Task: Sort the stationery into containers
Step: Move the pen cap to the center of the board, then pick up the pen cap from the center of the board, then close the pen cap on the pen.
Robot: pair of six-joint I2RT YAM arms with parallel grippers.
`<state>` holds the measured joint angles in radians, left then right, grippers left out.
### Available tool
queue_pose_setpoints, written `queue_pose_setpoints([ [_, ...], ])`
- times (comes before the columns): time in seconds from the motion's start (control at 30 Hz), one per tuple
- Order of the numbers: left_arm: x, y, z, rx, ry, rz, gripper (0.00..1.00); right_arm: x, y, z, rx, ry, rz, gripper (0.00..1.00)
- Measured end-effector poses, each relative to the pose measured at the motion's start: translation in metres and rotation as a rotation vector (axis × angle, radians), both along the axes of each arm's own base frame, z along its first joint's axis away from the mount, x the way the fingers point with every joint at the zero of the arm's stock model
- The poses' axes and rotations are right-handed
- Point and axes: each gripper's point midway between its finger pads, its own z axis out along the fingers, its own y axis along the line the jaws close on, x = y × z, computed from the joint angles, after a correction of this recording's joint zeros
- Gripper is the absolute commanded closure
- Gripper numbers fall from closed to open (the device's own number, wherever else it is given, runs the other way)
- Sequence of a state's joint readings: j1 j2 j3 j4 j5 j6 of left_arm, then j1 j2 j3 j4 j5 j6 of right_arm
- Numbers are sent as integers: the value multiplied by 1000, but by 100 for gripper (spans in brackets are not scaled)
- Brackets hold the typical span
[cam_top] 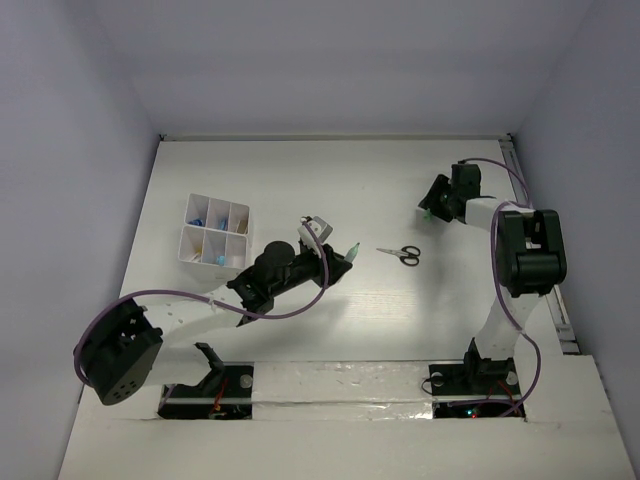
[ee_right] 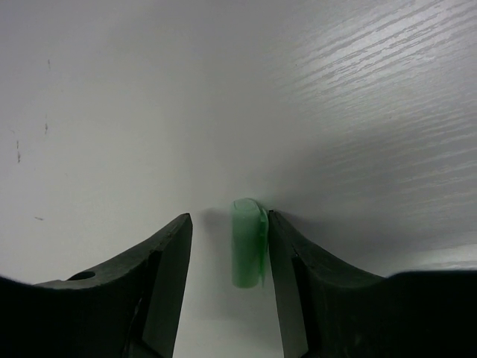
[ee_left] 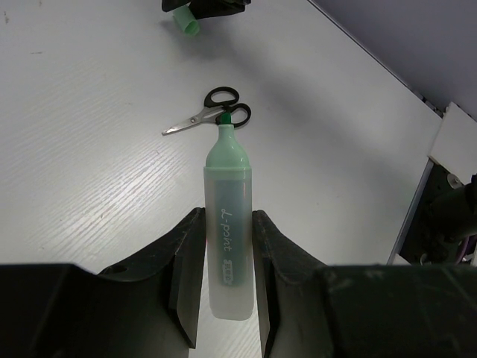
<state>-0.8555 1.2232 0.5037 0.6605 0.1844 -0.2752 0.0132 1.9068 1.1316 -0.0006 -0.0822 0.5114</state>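
Observation:
My left gripper (ee_left: 227, 250) is shut on a pale green highlighter (ee_left: 227, 224) and holds it above the table, its dark green tip pointing toward the black-handled scissors (ee_left: 212, 112). From above, this gripper (cam_top: 335, 262) sits just right of the white six-compartment container (cam_top: 213, 232), with the scissors (cam_top: 400, 254) lying further right. My right gripper (ee_right: 228, 218) stands low at the far right (cam_top: 430, 208), its jaws around a small green cap (ee_right: 248, 242). The cap touches the right finger, and a gap remains at the left finger.
Small blue and teal pieces lie in some compartments of the container. The green cap (ee_left: 185, 20) and the right gripper show at the top of the left wrist view. The walls of the enclosure rise at the back and on both sides.

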Motion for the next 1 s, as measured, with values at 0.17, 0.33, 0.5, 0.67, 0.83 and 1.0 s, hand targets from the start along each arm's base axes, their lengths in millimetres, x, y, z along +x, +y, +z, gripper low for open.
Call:
queue_pose_setpoints([
  [0.17, 0, 0, 0, -1, -1, 0, 100, -4, 0, -3, -7, 21, 6, 67],
  [0.33, 0, 0, 1, -3, -3, 0, 100, -7, 0, -5, -5, 33, 10, 93],
  [0.5, 0, 0, 2, -5, -3, 0, 100, -9, 4, -2, 12, 28, 27, 100],
  [0.67, -4, 3, 9, -33, -8, 3, 100, -34, 26, 32, 88, -46, 81, 100],
  [0.83, -3, 7, 15, -68, -10, 17, 100, -53, 116, 136, 166, -323, 242, 100],
  [1.0, 16, 21, 13, -73, 5, 96, 100, -98, 221, 203, 323, -510, 432, 100],
])
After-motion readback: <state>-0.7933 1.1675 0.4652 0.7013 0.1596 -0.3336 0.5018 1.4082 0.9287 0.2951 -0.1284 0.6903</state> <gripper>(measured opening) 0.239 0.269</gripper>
